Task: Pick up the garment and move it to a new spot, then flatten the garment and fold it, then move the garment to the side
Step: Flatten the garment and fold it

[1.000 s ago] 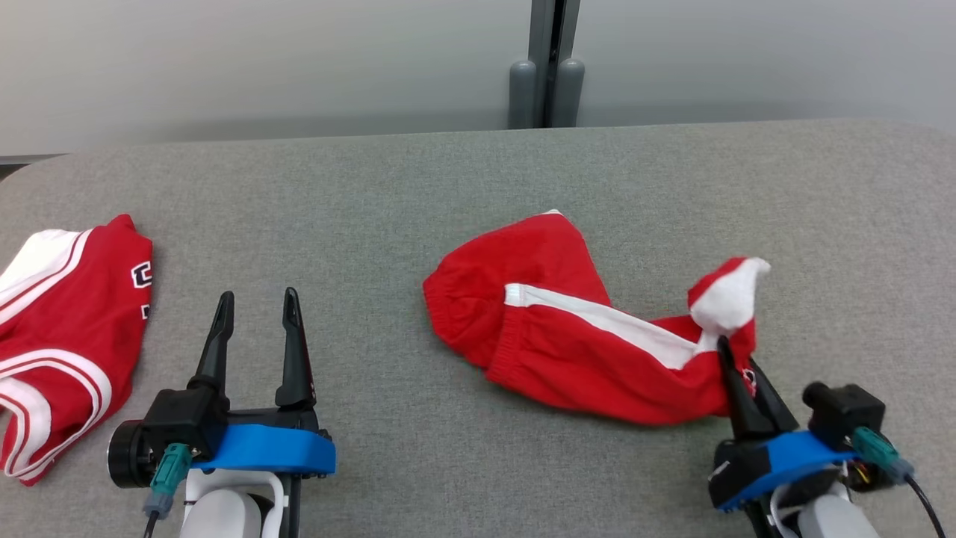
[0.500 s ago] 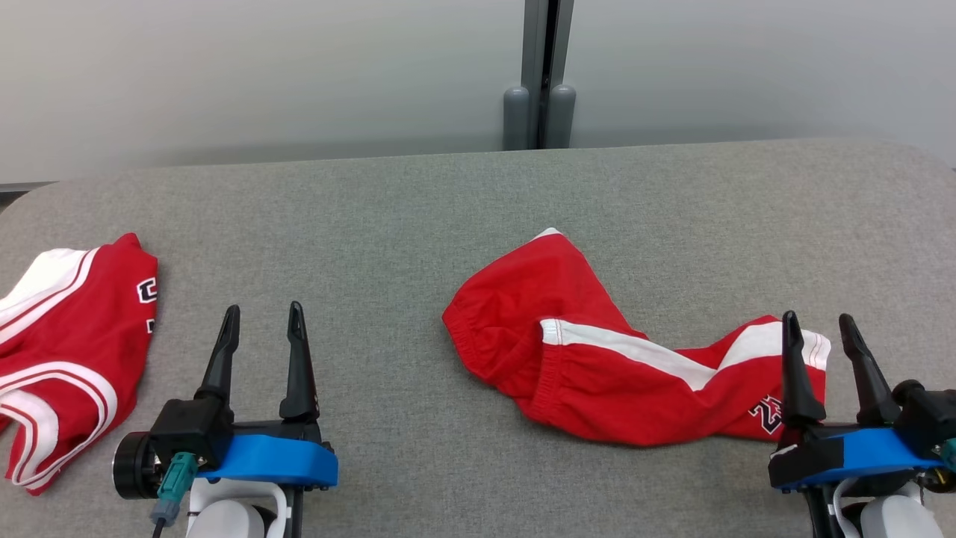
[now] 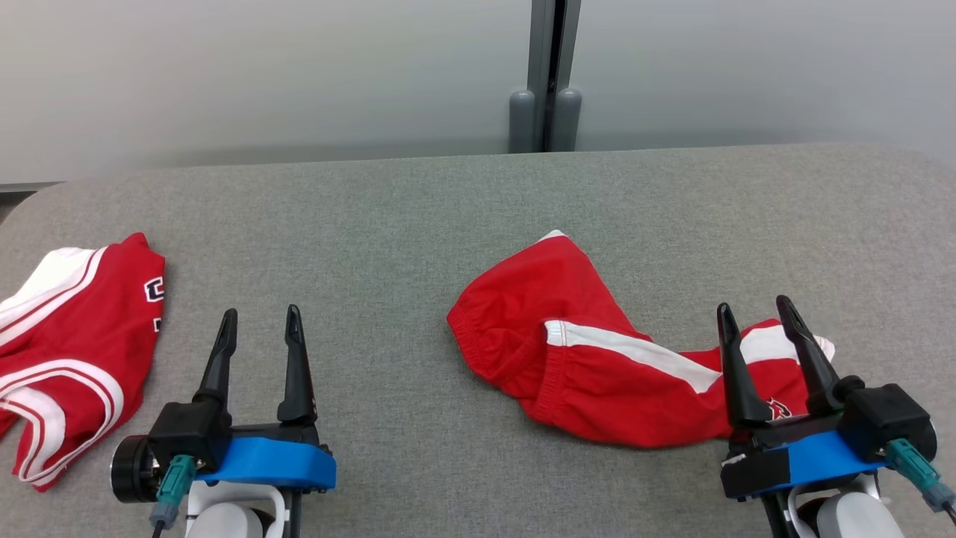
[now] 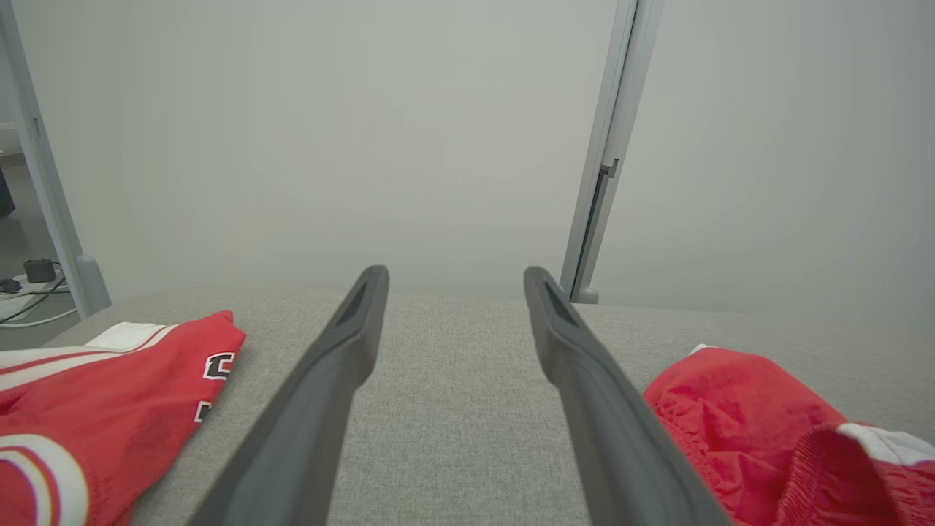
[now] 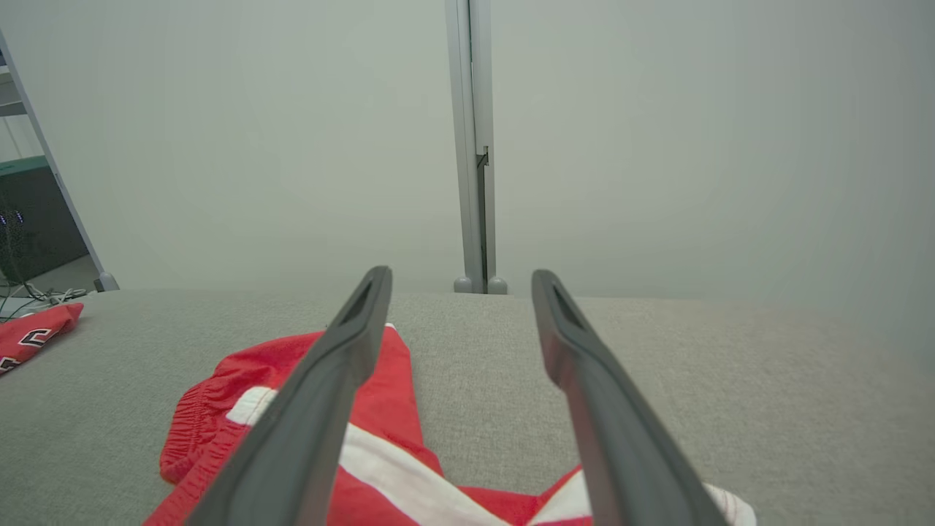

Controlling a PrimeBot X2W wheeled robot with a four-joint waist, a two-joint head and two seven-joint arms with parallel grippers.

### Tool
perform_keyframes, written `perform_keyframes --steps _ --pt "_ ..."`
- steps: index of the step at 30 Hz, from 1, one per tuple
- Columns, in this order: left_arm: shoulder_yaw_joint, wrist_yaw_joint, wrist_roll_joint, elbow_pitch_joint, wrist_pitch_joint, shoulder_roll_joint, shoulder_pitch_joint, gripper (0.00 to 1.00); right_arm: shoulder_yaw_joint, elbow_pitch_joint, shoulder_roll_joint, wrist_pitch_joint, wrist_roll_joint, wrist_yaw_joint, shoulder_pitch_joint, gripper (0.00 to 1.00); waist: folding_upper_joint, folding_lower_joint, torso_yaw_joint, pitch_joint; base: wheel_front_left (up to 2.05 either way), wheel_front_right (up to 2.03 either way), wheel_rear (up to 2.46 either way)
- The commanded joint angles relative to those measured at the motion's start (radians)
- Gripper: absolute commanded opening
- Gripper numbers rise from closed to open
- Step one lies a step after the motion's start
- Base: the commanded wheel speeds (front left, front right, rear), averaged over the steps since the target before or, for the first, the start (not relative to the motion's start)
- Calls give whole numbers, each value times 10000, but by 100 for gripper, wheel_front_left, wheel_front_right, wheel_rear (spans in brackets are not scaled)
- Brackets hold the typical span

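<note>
Now, head cam: red shorts [image 3: 597, 366] lie crumpled on grey table [image 3: 418, 224], right of centre. My L gripper [image 3: 259, 317] spread wide, empty; R gripper [image 3: 754, 308] spread too, tips over shorts' right end. L wrist: shorts at lower right. R wrist: shorts beneath my parted fingers, nothing held.

Even soft light, faint shadows, perhaps wide-angle stretch

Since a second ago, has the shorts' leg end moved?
Yes. The leg end dropped from the right tool onto the table, farther right of the post.
</note>
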Motion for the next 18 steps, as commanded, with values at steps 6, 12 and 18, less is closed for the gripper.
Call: perform_keyframes --steps 6,12,18 --pt "-71 -85 109 21 -27 -8 -60 100 52 142 -4 -33 46 1 66 100 -1 1 -66 64 0 0 0" --pt "-877 -523 -148 646 -27 -6 -675 100 -61 201 -4 -33 56 1 -116 100 -1 1 -248 172 0 0 0" --pt "-2299 -888 -153 1388 159 -5 -1544 100 -129 266 -3 -33 122 1 -198 100 -1 1 -482 317 0 0 0"
